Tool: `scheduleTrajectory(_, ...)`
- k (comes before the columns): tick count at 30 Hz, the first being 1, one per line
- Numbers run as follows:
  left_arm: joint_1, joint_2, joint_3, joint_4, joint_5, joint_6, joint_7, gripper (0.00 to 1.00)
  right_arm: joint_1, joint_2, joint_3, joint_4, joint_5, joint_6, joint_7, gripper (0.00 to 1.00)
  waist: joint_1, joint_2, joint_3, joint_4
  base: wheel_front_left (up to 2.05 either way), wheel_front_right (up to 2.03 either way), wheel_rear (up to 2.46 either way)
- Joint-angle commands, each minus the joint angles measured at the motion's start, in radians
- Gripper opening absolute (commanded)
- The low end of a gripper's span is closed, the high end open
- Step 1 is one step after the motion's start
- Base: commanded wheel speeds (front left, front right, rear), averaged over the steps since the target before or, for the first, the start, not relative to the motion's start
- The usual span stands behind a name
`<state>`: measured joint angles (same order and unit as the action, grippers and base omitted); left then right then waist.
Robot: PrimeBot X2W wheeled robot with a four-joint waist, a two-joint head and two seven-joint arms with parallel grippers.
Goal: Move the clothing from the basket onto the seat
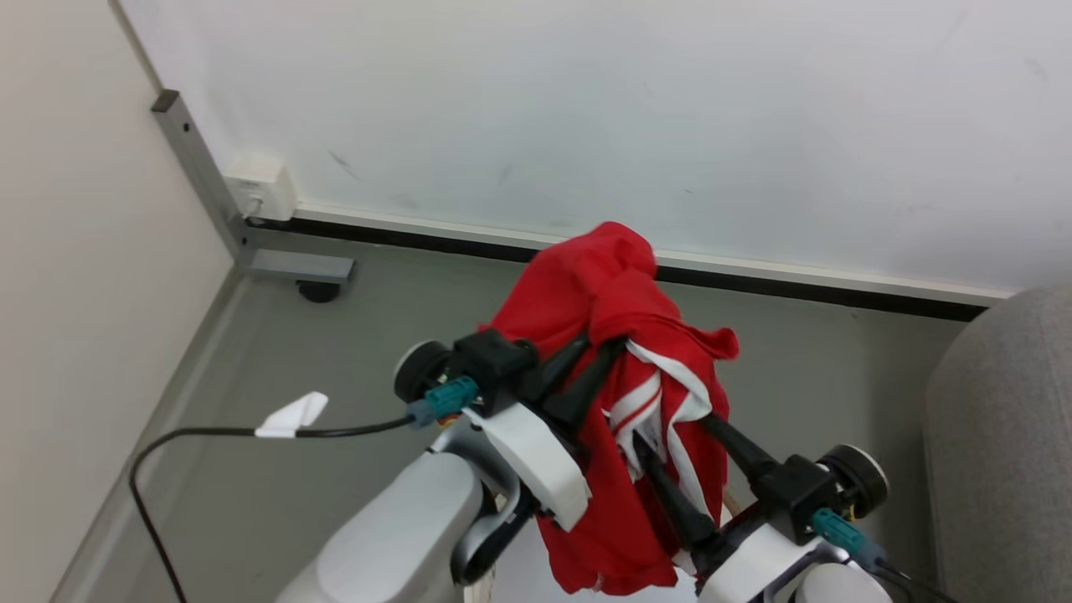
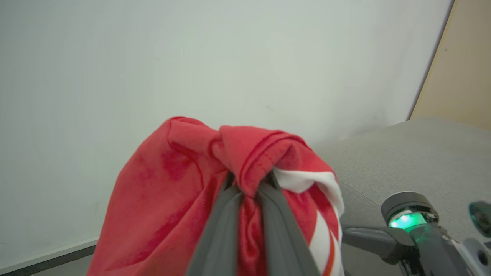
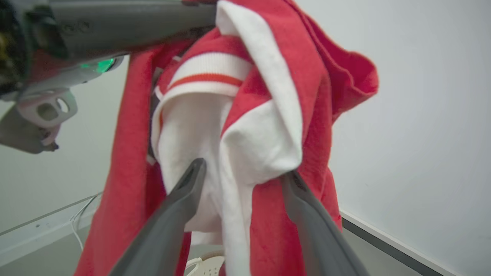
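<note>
Above the grey floor (image 1: 335,368), before the white wall (image 1: 586,100): the clothing (image 1: 586,285), red with white striped trim, held aloft in a bunch and hanging down between the two arms. Left gripper (image 1: 605,343) narrow, clamped on a red fold near the top of the bunch; in its wrist view the fingers (image 2: 220,214) pinch the cloth between them. Right gripper (image 1: 670,431) spread wide lower down, a white fold lying between its fingers (image 3: 180,203). Sofa (image 1: 1005,435) at the robot's right, apart from the clothing. Black cable (image 1: 352,430) with a white tag (image 1: 293,414) runs from the left wrist
</note>
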<state>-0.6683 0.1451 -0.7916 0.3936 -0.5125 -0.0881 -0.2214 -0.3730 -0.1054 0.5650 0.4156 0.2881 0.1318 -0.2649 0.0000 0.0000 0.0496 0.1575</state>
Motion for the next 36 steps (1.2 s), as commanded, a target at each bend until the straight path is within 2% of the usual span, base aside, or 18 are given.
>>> scheduleTrajectory(1, 0.010, -0.003, -0.004, 0.003, 0.000, -0.003, -0.007, 0.00, -0.018, -0.007, 0.012, 0.009, 0.009, -0.002, 0.001, 1.00, 0.0000, 0.0000, -0.004, 0.010, 0.00, 0.00, 0.00)
scheduleTrajectory(7, 0.017, -0.030, -0.070, 0.018, 0.006, -0.021, 0.003, 0.00, -0.064, -0.002, 0.055, 0.068, 0.041, -0.002, 0.001, 1.00, 0.0000, 0.0000, -0.017, 0.047, 0.00, 0.00, 0.00)
scheduleTrajectory(18, 0.033, -0.056, -0.130, 0.045, -0.018, -0.032, -0.003, 0.00, -0.061, 0.035, -0.021, 0.107, 0.022, -0.002, 0.001, 1.00, 0.0000, 0.0000, -0.035, 0.082, 0.00, 0.00, 0.00)
scheduleTrajectory(19, 0.033, -0.056, -0.132, 0.047, -0.020, -0.033, -0.003, 0.00, -0.058, 0.038, -0.024, 0.100, 0.020, -0.002, 0.001, 0.93, 0.0000, 0.0000, -0.036, 0.084, 0.00, 0.00, 0.00)
scheduleTrajectory(21, 0.031, -0.052, -0.129, 0.053, -0.024, -0.033, -0.005, 0.00, -0.049, 0.041, -0.028, 0.090, 0.014, -0.002, 0.001, 0.00, 0.0000, 0.0000, -0.038, 0.085, 0.00, 0.00, 0.00)
scheduleTrajectory(36, 0.006, -0.031, -0.093, 0.071, -0.041, -0.011, -0.025, 0.00, 0.002, 0.041, -0.049, 0.046, 0.022, -0.002, 0.000, 0.00, 0.0000, 0.0000, -0.033, 0.062, 0.00, 0.00, 0.00)
